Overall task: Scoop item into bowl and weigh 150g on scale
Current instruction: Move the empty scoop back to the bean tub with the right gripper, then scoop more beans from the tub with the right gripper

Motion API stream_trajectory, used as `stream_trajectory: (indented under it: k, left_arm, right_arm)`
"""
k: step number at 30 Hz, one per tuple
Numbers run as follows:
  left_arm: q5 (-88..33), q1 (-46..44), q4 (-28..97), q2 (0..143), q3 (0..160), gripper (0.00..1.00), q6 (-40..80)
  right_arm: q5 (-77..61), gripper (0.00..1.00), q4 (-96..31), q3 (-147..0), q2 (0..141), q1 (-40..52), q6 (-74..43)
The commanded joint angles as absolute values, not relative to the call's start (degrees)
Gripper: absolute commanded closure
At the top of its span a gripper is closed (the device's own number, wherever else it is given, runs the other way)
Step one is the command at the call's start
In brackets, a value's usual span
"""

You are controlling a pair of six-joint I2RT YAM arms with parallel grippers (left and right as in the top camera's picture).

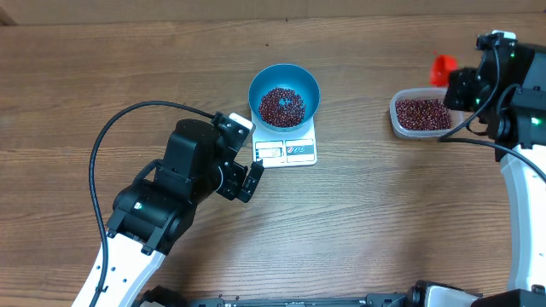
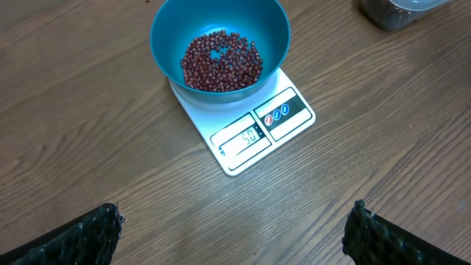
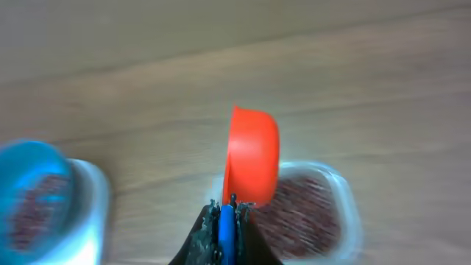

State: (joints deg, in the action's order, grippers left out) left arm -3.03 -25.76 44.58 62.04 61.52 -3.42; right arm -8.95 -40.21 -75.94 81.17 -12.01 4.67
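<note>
over a wood-grain table (image 1: 128, 51), from above: the left gripper (image 1: 247, 152) stands with its fingers spread wide and empty, just short of the white scale (image 1: 286, 151). the scale's display edge faces those fingers. the bright blue bowl (image 1: 258, 89) sits on the half of the scale farther from the fingertips. it holds a loose maroon heap of beans (image 1: 281, 105) that covers its floor. well apart on the other side, the right gripper (image 1: 454, 78) is clamped on an orange-red scoop (image 1: 443, 68), close by a clear tub (image 1: 395, 111) that holds more of the same dark beans.

from the left wrist: both ribbed black fingers (image 2: 81, 235) frame the bottom corners, far apart, nothing between them. ahead of them the scale lies skewed, one display corner turned toward the fingers and its length running away from them under the bowl. the digits are too small to read surely. the beans are tiny, glossy and red-brown, gathered in the bowl's middle with bare blue wall all round.

from the right wrist, blurred: the fingers are pinched together on the scoop's blue handle (image 3: 227, 235), which runs straight out along them. the orange cup is carried beyond the fingertips, above the tub's edge. which way the cup's mouth faces cannot be told. the bowl is a blue smear off to one side of the fingers.
</note>
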Motion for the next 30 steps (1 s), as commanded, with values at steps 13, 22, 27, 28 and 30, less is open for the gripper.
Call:
stream_trajectory:
  k: [13,22,27,28,30]
  left_arm:
    - [-3.66,-25.52,44.38,61.39,61.98,0.00,-4.29]
    - [-3.66,-25.52,44.38,61.39,61.98,0.01,-4.29]
    - [-3.66,-25.52,44.38,61.39,61.98,0.00,-4.29]
    - [-3.66,-25.52,44.38,61.39,61.98,0.00,-4.29]
    - [-3.66,-25.52,44.38,61.39,61.98,0.00,-4.29]
  right_arm:
    - [3.40,0.96,-44.49,-76.18,90.63,-12.19,9.26]
    - [6.44,0.96,-44.45,-76.14,95.48,-12.21,9.30]
    - [6.42,0.96,-44.01,-76.14,98.21,-12.40,9.30]
    - [6.42,0.96,-43.94,-76.12,98.72,-12.47,9.30]
    - [6.39,0.96,-43.86,-76.12,100.25,-12.51,9.30]
